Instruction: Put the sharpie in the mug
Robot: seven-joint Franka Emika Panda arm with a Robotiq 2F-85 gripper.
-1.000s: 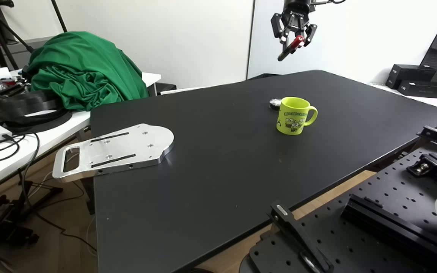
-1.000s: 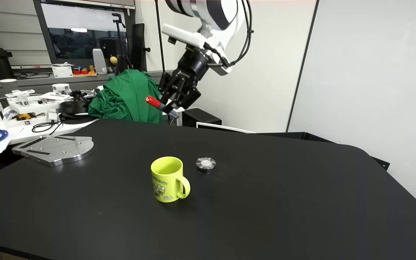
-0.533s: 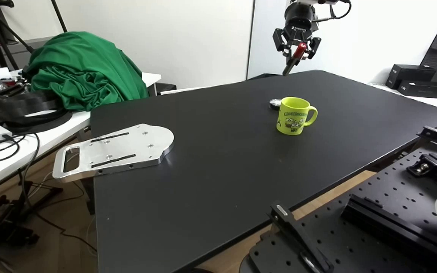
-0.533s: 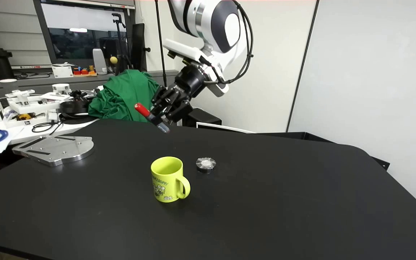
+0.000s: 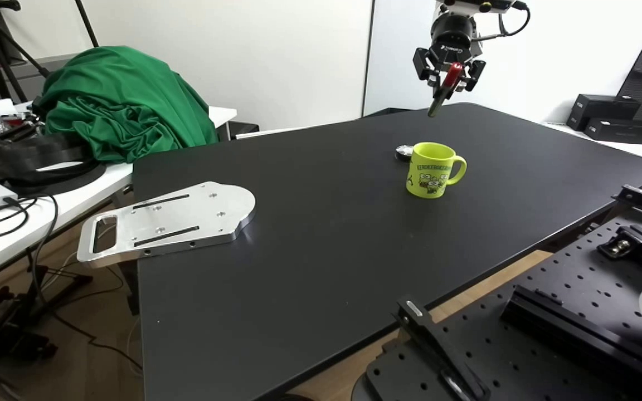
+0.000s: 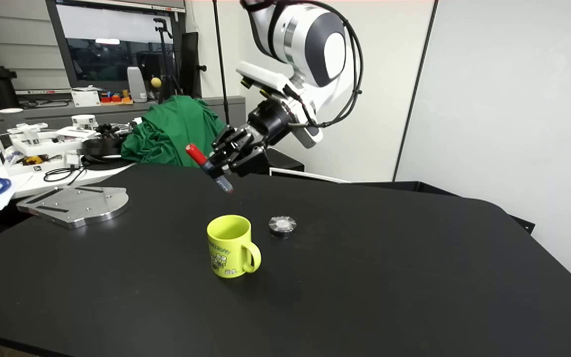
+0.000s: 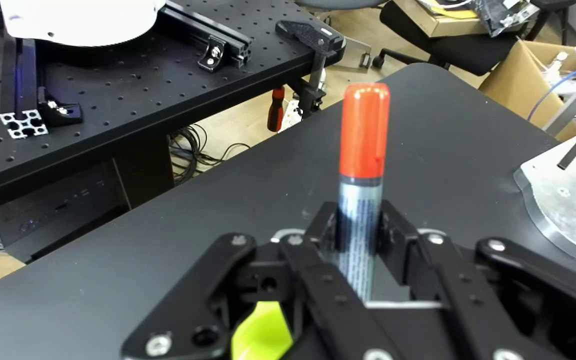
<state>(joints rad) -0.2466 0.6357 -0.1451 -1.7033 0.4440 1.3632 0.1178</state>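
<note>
My gripper (image 7: 359, 225) is shut on the sharpie (image 7: 364, 130), one finger on each side of its grey body. The sharpie is tilted, with its red cap up and its grey end down, as both exterior views show (image 5: 453, 73) (image 6: 223, 183). The lime-green mug (image 6: 229, 253) stands upright on the black table with its handle at the side. It also stands in an exterior view (image 5: 431, 175). The gripper (image 5: 448, 83) is in the air above and behind the mug there, and the sharpie is apart from it. In the wrist view only a bit of the mug (image 7: 262, 335) shows between the gripper's linkages.
A small round dark disc with a shiny top (image 6: 282, 225) lies near the mug. A silver metal plate (image 5: 187, 214) lies at the table's edge. A green cloth (image 5: 126, 106) is heaped on a side bench. A black perforated board (image 5: 499, 345) borders the table.
My gripper has come lower with the sharpie still held, and the sharpie now points more steeply downward. In the last half second it has shifted slightly sideways. The mug has not moved.
</note>
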